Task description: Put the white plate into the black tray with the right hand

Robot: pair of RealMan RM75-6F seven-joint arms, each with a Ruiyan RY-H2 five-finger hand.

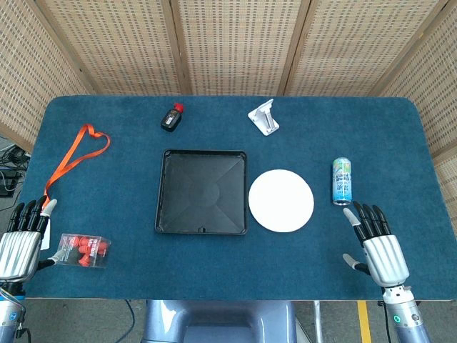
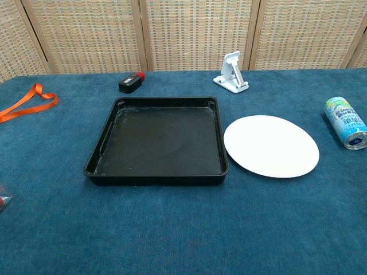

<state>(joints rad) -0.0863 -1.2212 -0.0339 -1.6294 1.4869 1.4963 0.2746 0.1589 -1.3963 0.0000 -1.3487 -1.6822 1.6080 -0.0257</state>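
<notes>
The round white plate lies flat on the blue tablecloth, just right of the empty square black tray, with a narrow gap between them. My right hand hovers at the near right of the table, fingers spread and holding nothing, well to the right of and nearer than the plate. At the near left edge my left hand is also spread and empty. Neither hand shows in the chest view.
A light-blue can lies on its side right of the plate. A white stand and a small black bottle sit at the back. An orange lanyard and a bag of red pieces lie at left.
</notes>
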